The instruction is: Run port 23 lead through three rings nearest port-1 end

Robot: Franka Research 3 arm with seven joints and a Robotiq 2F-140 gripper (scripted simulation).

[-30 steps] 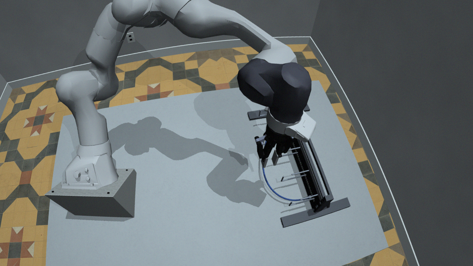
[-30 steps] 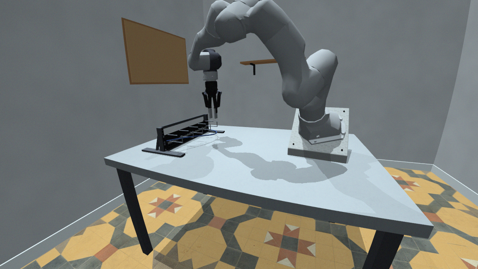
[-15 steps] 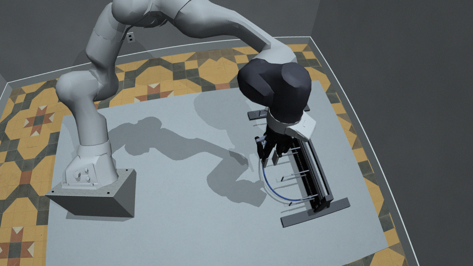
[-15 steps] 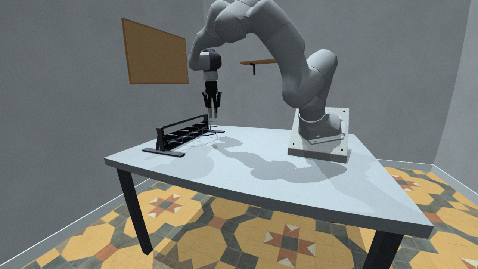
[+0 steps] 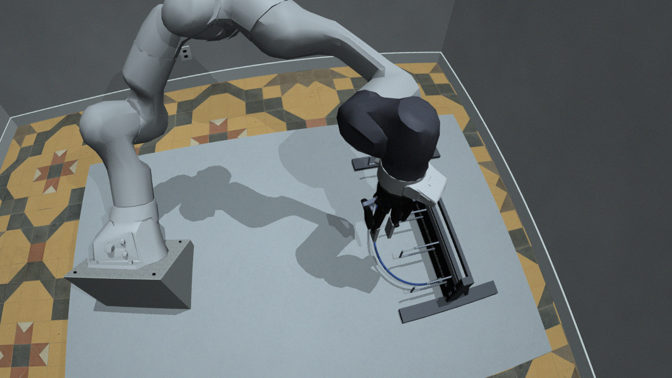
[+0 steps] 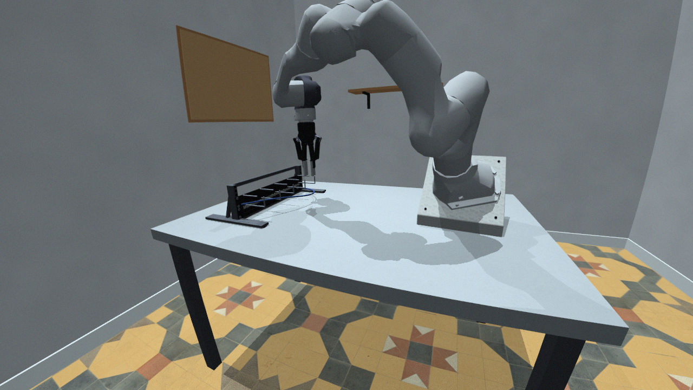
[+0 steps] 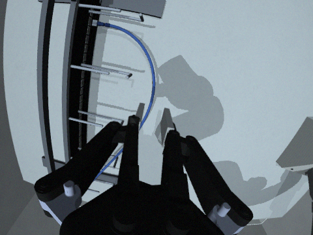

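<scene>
The black patch-panel rack (image 5: 441, 244) stands on the table's right side, with thin cable-manager rings (image 5: 419, 249) sticking out of its front. The blue lead (image 5: 389, 269) leaves the panel at the near end and arcs out over the table. In the wrist view the lead (image 7: 150, 70) curves from its port down to my left fingertip, passes behind it and shows again lower left. My gripper (image 5: 381, 230) (image 7: 152, 113) hangs upright just above the lead, fingers partly apart, with nothing between them. It also shows in the exterior view (image 6: 309, 175). The lead's free end is hidden.
The rack rests on two flat cross feet; the near one (image 5: 448, 301) lies close to the table's right edge. My arm's wrist covers the rack's far end. My base block (image 5: 136, 277) stands at the table's left.
</scene>
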